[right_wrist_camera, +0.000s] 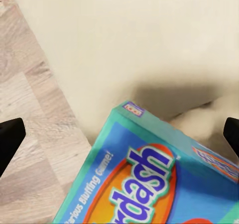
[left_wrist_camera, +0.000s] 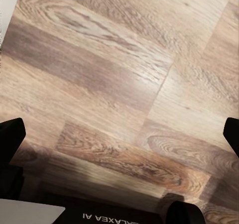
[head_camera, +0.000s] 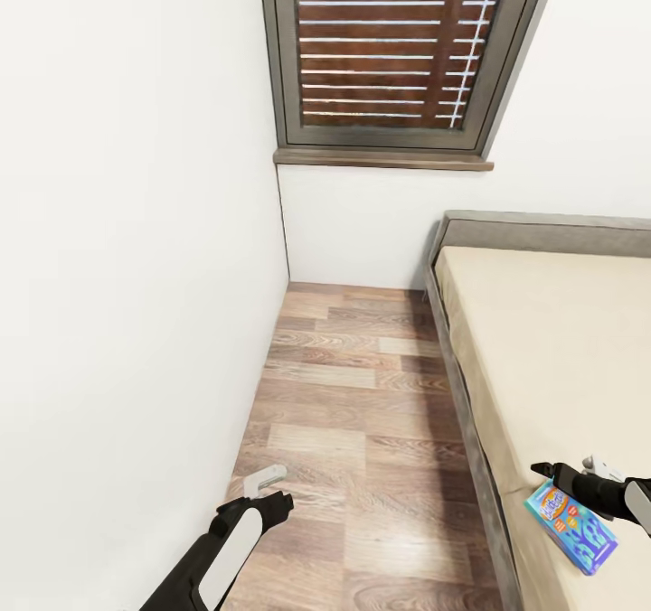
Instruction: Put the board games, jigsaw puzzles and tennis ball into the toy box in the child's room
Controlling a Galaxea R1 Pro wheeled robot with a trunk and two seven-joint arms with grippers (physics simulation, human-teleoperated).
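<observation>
At the lower right of the head view, the blue game box (head_camera: 571, 527) lies on the bed (head_camera: 561, 340), close to its near edge, and the right end effector (head_camera: 553, 473) hangs just above the box's upper corner. In the right wrist view the box (right_wrist_camera: 149, 179) shows teal and blue with purple lettering on an orange oval, tilted across the lower frame on the cream mattress (right_wrist_camera: 124, 40), its shadow behind it; the dark fingertips (right_wrist_camera: 10, 137) sit at both frame edges, spread wide, nothing between them. At the lower left of the head view, the left end effector (head_camera: 271, 489) hovers over the wood floor (head_camera: 362, 430) beside the white wall (head_camera: 136, 231), spread wide and empty. A window (head_camera: 389, 51) with slatted blinds sits at the top centre.
</observation>
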